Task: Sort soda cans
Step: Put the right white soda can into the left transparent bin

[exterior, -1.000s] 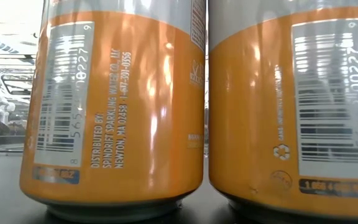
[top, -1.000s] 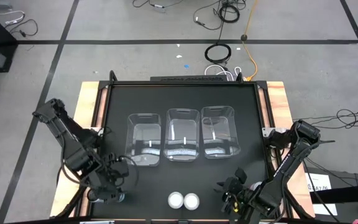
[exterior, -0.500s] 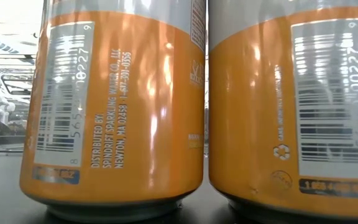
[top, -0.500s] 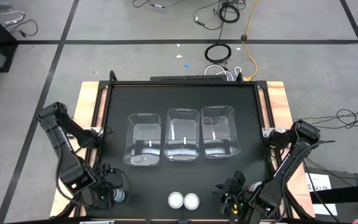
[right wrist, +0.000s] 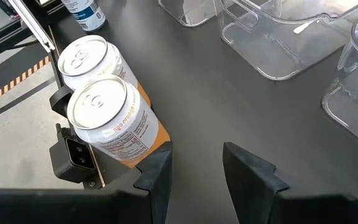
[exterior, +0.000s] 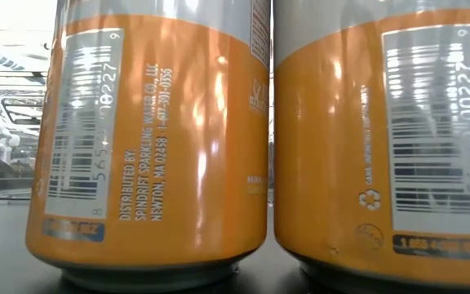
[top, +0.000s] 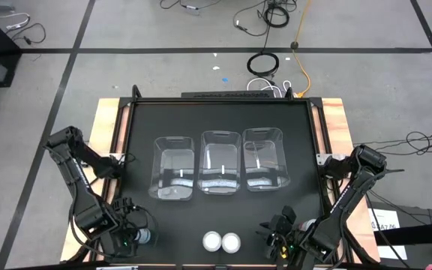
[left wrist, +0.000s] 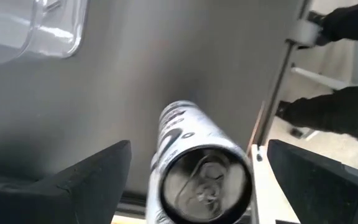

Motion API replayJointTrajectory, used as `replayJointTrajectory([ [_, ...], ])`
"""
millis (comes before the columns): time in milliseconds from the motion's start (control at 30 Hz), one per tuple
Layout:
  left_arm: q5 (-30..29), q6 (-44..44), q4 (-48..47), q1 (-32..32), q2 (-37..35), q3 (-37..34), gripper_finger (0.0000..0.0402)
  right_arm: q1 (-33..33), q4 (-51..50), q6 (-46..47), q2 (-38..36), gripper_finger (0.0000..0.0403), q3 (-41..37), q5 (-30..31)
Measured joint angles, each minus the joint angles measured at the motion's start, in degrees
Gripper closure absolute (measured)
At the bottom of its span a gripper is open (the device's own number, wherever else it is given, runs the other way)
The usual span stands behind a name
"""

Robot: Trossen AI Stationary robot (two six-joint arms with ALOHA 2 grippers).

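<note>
At the lower left of the high view the left gripper (top: 130, 238), jaws spread, straddles a silver can (left wrist: 201, 171) to grip it; two orange cans (top: 222, 241) wait bottom centre beside the right gripper (right wrist: 194, 163), jaws released, before three empty bins (top: 220, 162)

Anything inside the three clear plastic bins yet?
No cans show inside the three clear rectangular plastic bins. The two orange cans stand at the table's front edge; another silver-topped can sits between the open left gripper fingers.
</note>
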Motion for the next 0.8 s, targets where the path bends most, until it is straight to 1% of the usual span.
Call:
replayJointTrajectory([
  [233,0.6,0.3,-1.1,-0.4,0.0,-0.1,0.0018,0.0,0.2,0.0,0.0,0.0269,0.0,0.0],
  [533,1.0,-1.5,0.7,-2.8,0.0,-3.7,0.0017,0.0,0.6,0.0,0.0,0.0269,0.0,0.0],
  [800,0.5,-1.5,1.3,-3.4,0.0,-4.2,0.0017,0.0,1.3,0.0,0.0,0.0269,0.0,0.0],
])
